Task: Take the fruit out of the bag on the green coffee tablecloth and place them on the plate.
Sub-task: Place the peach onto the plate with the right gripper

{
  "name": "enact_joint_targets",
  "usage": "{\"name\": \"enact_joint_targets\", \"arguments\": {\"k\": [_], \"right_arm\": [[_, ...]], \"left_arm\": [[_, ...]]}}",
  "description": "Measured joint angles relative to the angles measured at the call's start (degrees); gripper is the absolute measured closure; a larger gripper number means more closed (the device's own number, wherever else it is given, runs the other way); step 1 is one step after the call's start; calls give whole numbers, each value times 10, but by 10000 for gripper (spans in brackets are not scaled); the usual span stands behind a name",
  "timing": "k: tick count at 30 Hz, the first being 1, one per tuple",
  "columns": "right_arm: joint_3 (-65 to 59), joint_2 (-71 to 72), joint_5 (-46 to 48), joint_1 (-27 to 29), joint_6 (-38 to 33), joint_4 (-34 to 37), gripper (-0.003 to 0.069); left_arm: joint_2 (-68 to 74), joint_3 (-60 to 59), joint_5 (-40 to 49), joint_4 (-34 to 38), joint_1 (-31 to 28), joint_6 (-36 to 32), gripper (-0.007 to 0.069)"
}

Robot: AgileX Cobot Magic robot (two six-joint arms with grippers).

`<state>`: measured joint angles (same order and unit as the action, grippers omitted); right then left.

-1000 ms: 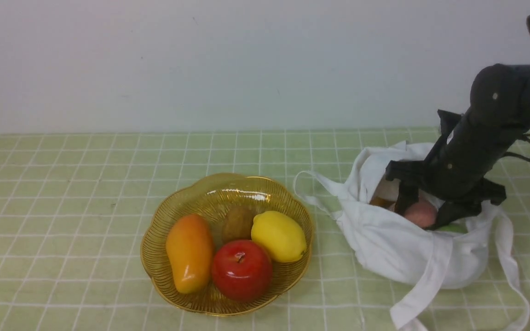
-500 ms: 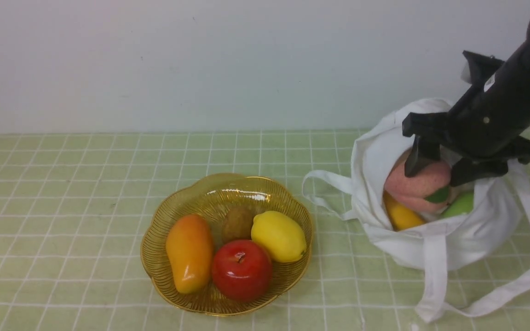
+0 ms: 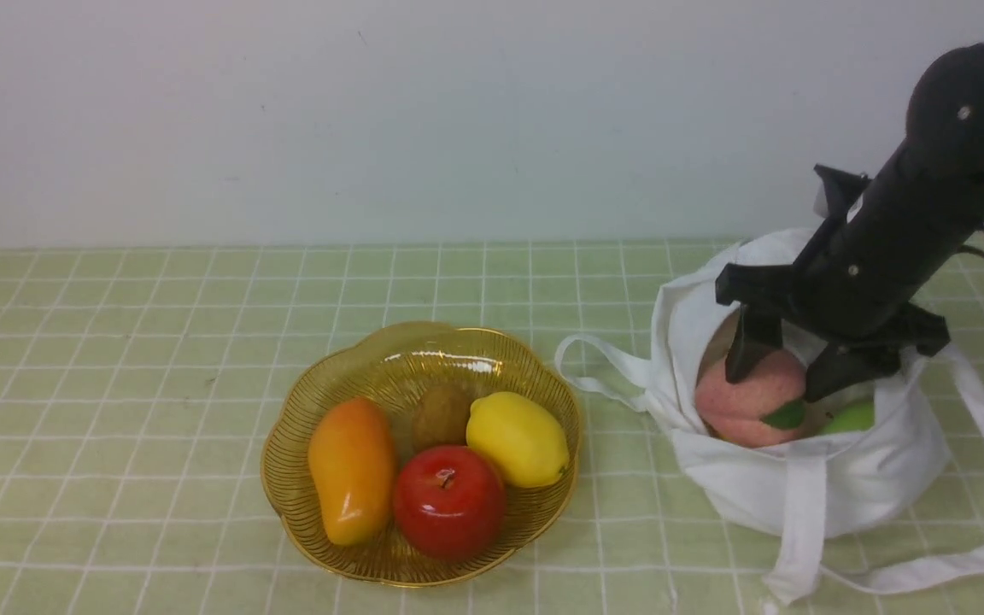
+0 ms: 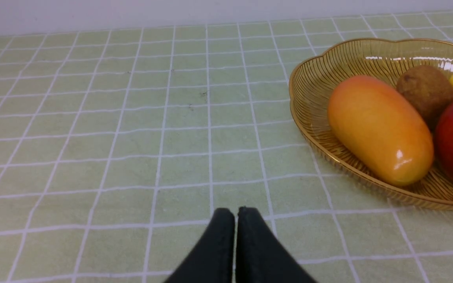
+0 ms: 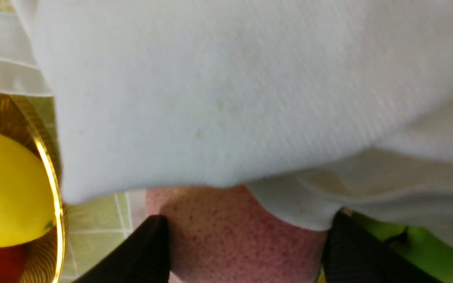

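The white bag (image 3: 799, 491) lies on the green tablecloth (image 3: 116, 384) at the right. My right gripper (image 3: 781, 380) is inside its mouth, shut on the pink speckled peach (image 3: 744, 406), one finger on each side. A light green fruit (image 3: 851, 418) sits beside the peach in the bag. The orange-yellow fruit is hidden. In the right wrist view the fingers (image 5: 151, 245) flank the peach (image 5: 230, 236) under the bag cloth (image 5: 226, 98), with the green fruit (image 5: 419, 243) alongside. The amber plate (image 3: 407, 359) stands left of the bag. My left gripper (image 4: 234, 214) is shut and empty above the cloth.
The plate holds a mango (image 3: 353, 470), a kiwi (image 3: 441, 414), a lemon (image 3: 518, 438) and a red apple (image 3: 449, 502). The bag's straps (image 3: 928, 572) trail over the cloth at the front right. A pale wall stands behind the table.
My right gripper rose with the peach, pulling the bag up, then came down a little and to the left. The bag has settled and its straps have shifted. The plate is unchanged.
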<state>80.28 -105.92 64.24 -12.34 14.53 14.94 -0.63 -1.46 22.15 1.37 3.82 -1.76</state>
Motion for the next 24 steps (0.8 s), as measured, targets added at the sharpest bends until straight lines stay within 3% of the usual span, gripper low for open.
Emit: {"name": "enact_joint_targets", "arguments": {"k": [12,24], "right_arm": [[5,-10,-1,0,-2,26,197],[5,-18,5,0,-2,52,90]], "left_arm": [[0,0,0,0,0,0,632],[0,0,0,0,0,0,632]]}}
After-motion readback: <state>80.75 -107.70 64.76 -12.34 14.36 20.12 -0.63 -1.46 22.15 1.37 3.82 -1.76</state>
